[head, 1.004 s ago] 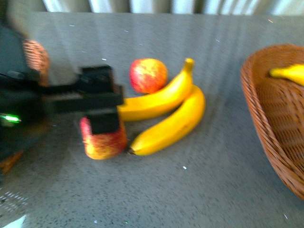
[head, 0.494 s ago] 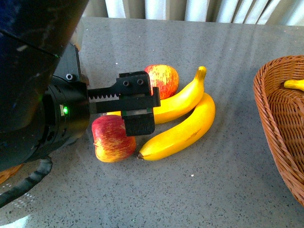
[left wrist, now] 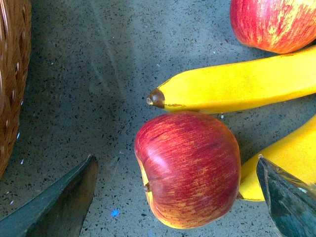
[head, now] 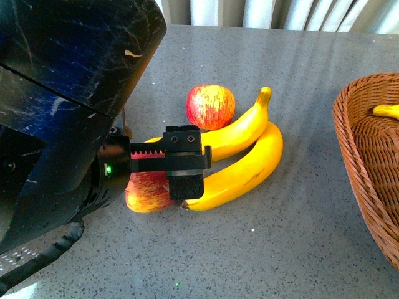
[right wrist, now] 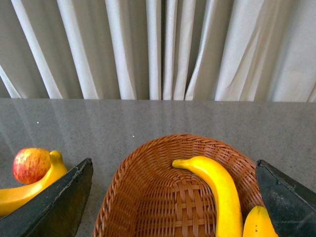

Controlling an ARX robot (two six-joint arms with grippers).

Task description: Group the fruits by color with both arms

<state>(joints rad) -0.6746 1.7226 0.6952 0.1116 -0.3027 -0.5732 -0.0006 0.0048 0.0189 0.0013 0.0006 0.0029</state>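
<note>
Our left claw (left wrist: pixel 175 160) hangs with its fingers spread wide, one on each side of the near apple (left wrist: pixel 190 173). That apple rests on the tabletop (left wrist: pixel 74 74), touching neither finger in the wrist view. Just past it lie the upper banana (left wrist: pixel 237 86) and the lower banana (left wrist: pixel 284 148), with a second apple (left wrist: pixel 276 22) beyond. Our right claw (right wrist: pixel 171 165) is likewise spread, above a wicker basket (right wrist: pixel 143 197) holding another banana (right wrist: pixel 219 190).
</note>
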